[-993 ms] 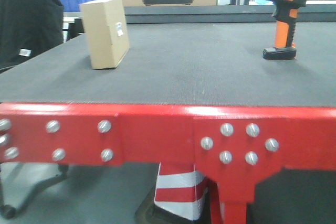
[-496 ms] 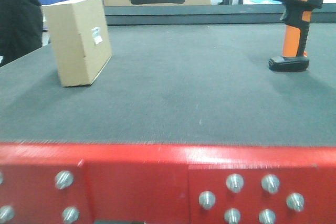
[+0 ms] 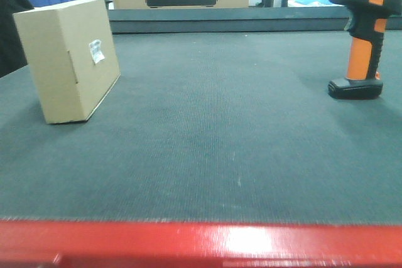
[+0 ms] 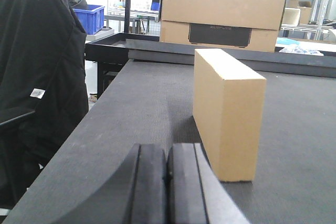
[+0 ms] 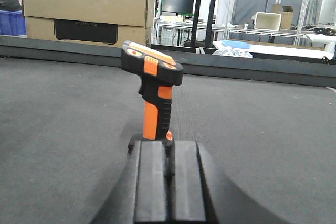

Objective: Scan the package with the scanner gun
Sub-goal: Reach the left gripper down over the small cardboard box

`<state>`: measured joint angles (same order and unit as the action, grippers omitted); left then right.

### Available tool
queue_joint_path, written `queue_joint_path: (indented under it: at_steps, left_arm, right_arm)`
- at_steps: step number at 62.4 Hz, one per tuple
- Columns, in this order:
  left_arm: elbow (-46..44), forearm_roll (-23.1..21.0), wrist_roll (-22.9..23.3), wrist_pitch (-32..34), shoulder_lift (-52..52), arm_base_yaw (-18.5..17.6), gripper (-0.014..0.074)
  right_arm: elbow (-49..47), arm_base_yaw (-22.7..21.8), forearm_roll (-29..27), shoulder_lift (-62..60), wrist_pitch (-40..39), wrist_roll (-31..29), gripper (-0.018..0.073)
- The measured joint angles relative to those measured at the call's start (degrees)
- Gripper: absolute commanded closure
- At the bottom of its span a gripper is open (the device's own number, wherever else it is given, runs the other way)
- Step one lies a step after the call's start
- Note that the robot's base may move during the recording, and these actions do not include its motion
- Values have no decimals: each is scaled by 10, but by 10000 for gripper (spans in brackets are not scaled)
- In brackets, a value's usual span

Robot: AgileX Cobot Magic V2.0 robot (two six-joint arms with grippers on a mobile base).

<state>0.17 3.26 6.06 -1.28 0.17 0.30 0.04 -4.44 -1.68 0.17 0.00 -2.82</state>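
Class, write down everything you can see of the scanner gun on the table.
The scanner gun is pistol-shaped, seemingly hard plastic: black head with orange stripes on top, orange handle with black grip, flat black base. It stands upright on that base on the dark mat, toward its right side, touching nothing else.

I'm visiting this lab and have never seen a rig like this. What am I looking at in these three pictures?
This is a two-armed robot with three cameras. The front view looks across a dark table with a red edge: a tan package stands on the left, an orange scanner gun stands upright on the right. The other two cameras sit on the wrists. The left wrist view shows the left fingers pressed together, empty, with the package ahead. The right wrist view shows the right fingers, also closed and empty, facing the scanner gun.
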Motion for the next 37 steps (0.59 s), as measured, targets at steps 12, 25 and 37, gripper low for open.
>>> queue_joint_path:
  at_steps: [12,25,37]
  left_arm:
    - [0,0,0,0,0,0,707]
    - [0,0,0,0,0,0,707]
    - [0,0,0,0,0,0,707]
  right_arm:
    - [0,0,0,0,0,0,713]
    - [0,0,0,0,0,0,713]
    - [0,0,0,0,0,0,713]
